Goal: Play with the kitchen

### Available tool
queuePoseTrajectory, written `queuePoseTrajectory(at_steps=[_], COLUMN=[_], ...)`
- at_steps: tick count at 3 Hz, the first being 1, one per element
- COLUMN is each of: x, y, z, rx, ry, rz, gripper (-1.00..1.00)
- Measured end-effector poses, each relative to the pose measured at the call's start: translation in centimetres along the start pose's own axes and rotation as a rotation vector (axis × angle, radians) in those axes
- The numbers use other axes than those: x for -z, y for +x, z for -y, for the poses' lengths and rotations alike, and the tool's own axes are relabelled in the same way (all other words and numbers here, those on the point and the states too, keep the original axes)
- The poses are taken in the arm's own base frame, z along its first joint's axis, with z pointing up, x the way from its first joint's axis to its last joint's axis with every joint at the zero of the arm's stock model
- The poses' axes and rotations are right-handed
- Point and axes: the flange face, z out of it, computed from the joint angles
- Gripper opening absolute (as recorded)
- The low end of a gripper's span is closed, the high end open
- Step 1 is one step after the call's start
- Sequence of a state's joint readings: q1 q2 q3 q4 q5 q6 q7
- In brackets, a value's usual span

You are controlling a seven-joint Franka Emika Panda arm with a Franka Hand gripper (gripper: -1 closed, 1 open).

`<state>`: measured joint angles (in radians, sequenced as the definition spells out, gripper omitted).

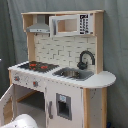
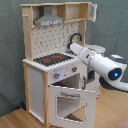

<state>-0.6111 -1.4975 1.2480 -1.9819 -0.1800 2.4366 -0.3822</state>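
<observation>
A tall white and light-wood toy kitchen (image 1: 65, 75) stands on a wood floor (image 2: 15, 117) before a grey-green curtain (image 1: 115, 50), seen from the front in the first exterior view and from its hob end in the second exterior view. Its oven door (image 2: 72, 102), with a clear window, hangs swung open below the row of knobs (image 2: 64, 73); a red-ringed hob (image 1: 37, 65), a sink (image 1: 74, 73) and a black faucet (image 1: 85, 59) share the counter, under a grey range hood (image 1: 39, 27) and a microwave cabinet (image 1: 70, 24).

The Franka arm (image 2: 97, 62) reaches in in front of the kitchen from the second exterior view's right, its forward end lying well in front of the sink and faucet. Whether the gripper is released or clenched cannot be told; its fingers are hidden.

The unit looks rigid but light for its height, likely to tip or slide if pushed high up. The small moving parts seem the sensible places to take hold: the knobs, the faucet, the oven door's top edge. Hinges and the clear window look the most fragile.
</observation>
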Motion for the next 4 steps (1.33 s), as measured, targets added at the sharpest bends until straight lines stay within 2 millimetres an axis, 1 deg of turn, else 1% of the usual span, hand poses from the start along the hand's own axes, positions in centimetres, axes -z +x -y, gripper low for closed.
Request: queuePoseTrajectory(at_steps=[1, 2, 3, 4], x=[3.9, 6.4, 8.7, 10.7], y=[1.2, 1.5, 2.4, 3.4], z=[2.6, 6.1, 10.5, 13.5], rx=[0.078, 0.156, 0.173, 0.136], ry=[0.014, 0.034, 0.052, 0.064], rz=[-0.058, -0.103, -0.160, -0.208], gripper=[1.00, 1.00, 1.00, 1.00])
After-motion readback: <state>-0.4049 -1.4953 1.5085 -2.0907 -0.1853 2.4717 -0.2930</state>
